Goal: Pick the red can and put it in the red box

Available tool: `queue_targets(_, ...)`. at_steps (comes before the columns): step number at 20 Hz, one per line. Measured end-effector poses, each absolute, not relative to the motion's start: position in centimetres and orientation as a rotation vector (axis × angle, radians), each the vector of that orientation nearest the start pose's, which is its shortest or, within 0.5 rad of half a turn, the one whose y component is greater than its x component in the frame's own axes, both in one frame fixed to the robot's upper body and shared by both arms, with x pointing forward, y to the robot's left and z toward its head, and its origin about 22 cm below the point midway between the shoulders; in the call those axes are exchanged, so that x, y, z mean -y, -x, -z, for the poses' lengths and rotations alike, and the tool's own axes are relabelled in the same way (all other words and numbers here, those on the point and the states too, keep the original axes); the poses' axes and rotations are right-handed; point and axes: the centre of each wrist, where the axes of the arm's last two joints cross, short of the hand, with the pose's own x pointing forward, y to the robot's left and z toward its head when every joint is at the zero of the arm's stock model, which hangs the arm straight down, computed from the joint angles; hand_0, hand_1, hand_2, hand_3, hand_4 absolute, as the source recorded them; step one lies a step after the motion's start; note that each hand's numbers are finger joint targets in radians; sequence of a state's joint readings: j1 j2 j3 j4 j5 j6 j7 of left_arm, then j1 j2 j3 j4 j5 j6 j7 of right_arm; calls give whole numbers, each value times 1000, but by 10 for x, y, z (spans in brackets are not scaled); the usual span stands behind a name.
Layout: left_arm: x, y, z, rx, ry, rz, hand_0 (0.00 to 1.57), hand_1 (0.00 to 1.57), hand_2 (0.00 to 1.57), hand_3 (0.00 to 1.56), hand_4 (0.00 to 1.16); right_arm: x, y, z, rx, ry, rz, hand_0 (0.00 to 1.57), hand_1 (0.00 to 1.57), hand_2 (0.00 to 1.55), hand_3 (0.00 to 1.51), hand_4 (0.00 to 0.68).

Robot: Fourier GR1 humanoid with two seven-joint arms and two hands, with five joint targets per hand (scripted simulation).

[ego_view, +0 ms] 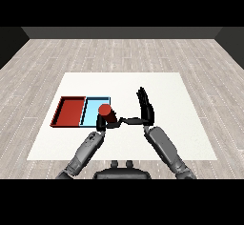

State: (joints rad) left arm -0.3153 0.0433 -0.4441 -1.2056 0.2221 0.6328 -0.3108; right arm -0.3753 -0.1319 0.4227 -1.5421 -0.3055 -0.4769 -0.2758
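open white table [162,90] beyond and right of upright right hand [145,107]; red cylindrical can [106,112] in curled left hand [101,122] blocking near corner of shallow light blue tray [95,100]; flat red tray [71,110] unobstructed.

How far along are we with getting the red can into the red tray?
Done: the left hand is curled round the red cylindrical can, held at the near right edge of the light blue tray. In hand: carrying it. Left: moving it across into the flat red tray, which holds nothing yet. The right hand stands open, apart from the can.
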Motion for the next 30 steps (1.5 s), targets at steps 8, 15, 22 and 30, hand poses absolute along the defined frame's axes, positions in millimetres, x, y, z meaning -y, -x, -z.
queue_targets(8,-179,-304,2,1789,-352,21,1571,1571,1571,1473,1112,189,-254,-62,2007,-61,117,0,0,0,0,0)
queue_targets(15,-269,-324,-8,1701,-557,33,1571,1571,1571,1491,1124,234,-235,-38,1954,63,131,0,0,0,0,0)
queue_targets(22,-326,-344,2,1531,-703,49,1571,1571,1562,1472,1089,253,-235,-30,1895,156,134,0,0,0,0,0)
queue_targets(30,-346,-364,24,1329,-803,76,1363,1363,1247,1285,948,257,-255,-16,1851,178,133,0,0,0,0,0)
